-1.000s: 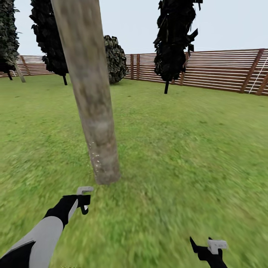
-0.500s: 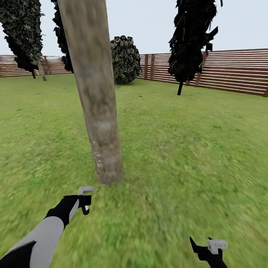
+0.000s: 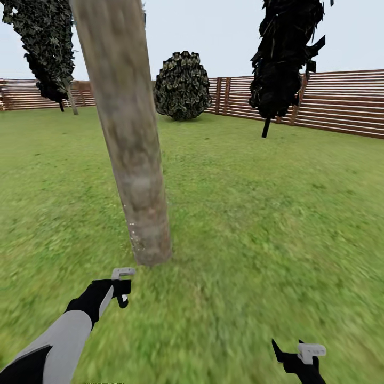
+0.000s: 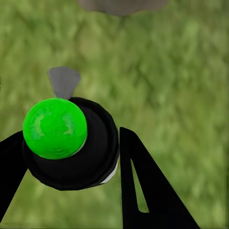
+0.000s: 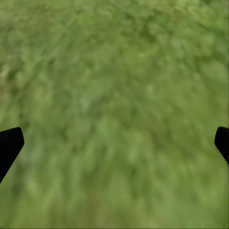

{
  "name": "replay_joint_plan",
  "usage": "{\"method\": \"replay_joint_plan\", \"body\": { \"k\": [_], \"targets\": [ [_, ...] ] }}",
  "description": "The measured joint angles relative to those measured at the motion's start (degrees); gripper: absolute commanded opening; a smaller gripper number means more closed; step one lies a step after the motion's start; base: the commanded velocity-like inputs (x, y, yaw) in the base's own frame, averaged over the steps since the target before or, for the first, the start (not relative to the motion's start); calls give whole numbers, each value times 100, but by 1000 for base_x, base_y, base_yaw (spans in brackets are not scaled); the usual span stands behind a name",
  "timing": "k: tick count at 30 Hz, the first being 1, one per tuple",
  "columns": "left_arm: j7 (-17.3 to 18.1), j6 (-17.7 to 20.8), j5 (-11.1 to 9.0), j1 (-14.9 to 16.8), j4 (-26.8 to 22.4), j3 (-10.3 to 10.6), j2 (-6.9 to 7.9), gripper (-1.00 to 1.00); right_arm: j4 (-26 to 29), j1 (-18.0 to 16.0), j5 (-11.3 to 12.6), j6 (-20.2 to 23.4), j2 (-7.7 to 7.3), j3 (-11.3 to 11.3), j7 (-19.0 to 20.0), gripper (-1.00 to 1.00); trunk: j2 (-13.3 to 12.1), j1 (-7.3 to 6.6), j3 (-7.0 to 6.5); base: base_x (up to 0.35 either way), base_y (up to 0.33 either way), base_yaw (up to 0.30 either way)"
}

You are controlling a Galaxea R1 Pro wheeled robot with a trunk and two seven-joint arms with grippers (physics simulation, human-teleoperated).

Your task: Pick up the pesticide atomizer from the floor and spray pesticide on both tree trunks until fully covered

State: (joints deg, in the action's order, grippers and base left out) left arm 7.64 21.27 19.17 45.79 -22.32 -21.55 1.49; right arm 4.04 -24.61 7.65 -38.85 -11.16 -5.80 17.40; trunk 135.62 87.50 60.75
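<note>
Between the earlier head pictures and now, only my view swings: bush [image 3: 183,85] and fence [image 3: 341,101] slide right, arms unchanged. From the head, the tree trunk [image 3: 128,144] stands just ahead of my left fingers [image 3: 121,288]. Left wrist: fingers [image 4: 143,191] clamp the pesticide atomizer [image 4: 71,143]. Right wrist: fingers [image 5: 9,145] spread wide, empty over grass [image 5: 114,105].

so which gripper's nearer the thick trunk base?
Left. The left gripper, shut on the atomizer, sits just short of the tree trunk base; the right gripper is open, well off to the trunk's right over grass.
</note>
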Motion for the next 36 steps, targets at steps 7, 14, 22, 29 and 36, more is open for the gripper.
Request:
{"method": "replay_joint_plan", "body": {
  "k": [7,14,22,29,36],
  "targets": [
    [0,0,0,0,0,-4,0,-100,0,0,0,0,0,0,0,100,0,0,0,83,-271,267],
    [0,0,0,0,0,-6,0,-100,0,-1,0,0,0,-4,0,100,0,0,0,82,-271,32],
    [0,0,0,0,0,-7,0,-100,0,-1,0,0,0,0,0,100,0,0,0,48,-271,133],
    [0,0,0,0,0,-7,0,-100,0,0,0,0,0,-5,0,100,0,0,0,0,-271,278],
    [0,-60,0,0,0,-7,0,-100,0,-1,0,0,-2,-7,7,100,0,0,0,0,-271,66]
  ]
}}
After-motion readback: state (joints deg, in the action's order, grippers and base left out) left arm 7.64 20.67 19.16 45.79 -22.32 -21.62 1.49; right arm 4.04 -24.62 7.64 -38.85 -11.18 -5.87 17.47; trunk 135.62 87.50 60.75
